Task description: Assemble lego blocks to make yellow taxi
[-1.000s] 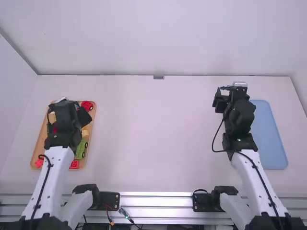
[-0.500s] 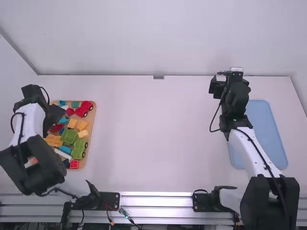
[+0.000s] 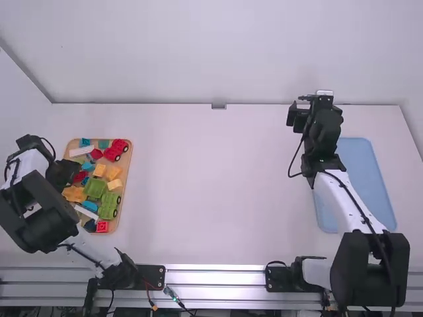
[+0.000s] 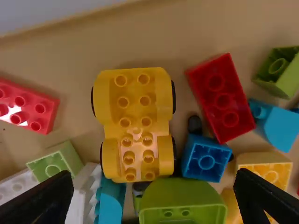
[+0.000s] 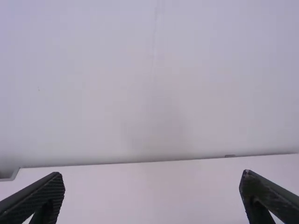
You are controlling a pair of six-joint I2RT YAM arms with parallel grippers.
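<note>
White walls (image 3: 218, 53) behind a white tabletop (image 3: 218, 185). Wide open, the jaws of the left gripper (image 3: 63, 173), over the left edge of a wooden tray (image 3: 125, 165). Down between those jaws in the left wrist view, the yellow car piece (image 4: 136, 126), bumps up, black wheels at its sides, loose in the wooden tray. Near its end, a green block (image 4: 182, 205); just beside, a small blue block (image 4: 205, 158) and a red block (image 4: 221, 98), both upside down. Also in that tray, a light green block (image 4: 55, 162) and a pale yellow block (image 4: 265, 168). Farther out in the high view, still inside the same tray: a red car (image 3: 116, 150) and long white block (image 3: 82, 150) at the far end, a green car (image 3: 109, 205) by the right edge, a little red brick (image 3: 102, 226) at the near end. Well apart, the right gripper (image 3: 296, 113), jaws wide open too, above the tabletop near a blue tray (image 3: 369, 185).
</note>
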